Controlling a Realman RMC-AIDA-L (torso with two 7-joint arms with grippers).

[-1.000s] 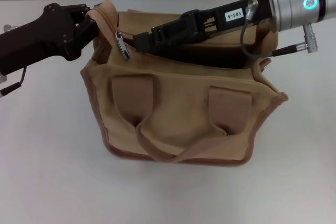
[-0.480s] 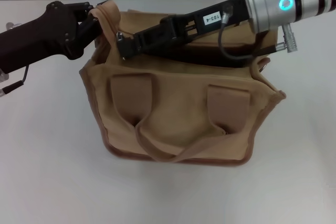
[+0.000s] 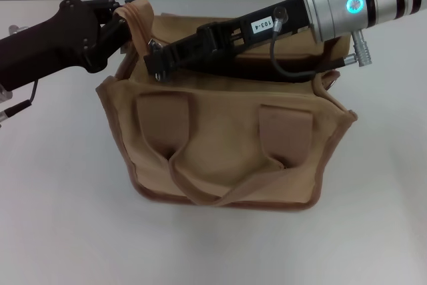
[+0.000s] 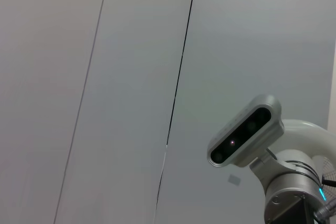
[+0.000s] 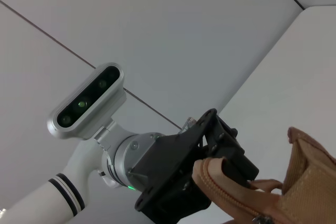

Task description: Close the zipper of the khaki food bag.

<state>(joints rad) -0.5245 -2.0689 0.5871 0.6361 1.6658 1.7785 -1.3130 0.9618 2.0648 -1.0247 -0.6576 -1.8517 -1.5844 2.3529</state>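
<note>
Head view: bag stands upright at the centre of the white table, near side facing the camera, one looped strap handle hanging down its front. Its top is open along most of its length.

Left gripper comes in from 9 o'clock and is clamped on the raised end flap at the bag's 10 o'clock corner; the fabric stands pinched up between its fingers. The right wrist view shows the same: dark fingers closed around the tan flap, with zipper teeth running along its edge.

Right gripper reaches in from 2 o'clock, low over the bag's mouth, its tip at the 10 o'clock end just beside the left gripper. A small silver piece, the pull tab, shows right at its tip. Fingers sit narrow around it; they are still part open, not yet closed on the tab, and the contact is partly hidden.

Left wrist view shows only wall panels and the right arm with its wrist camera; no bag in it.
</note>
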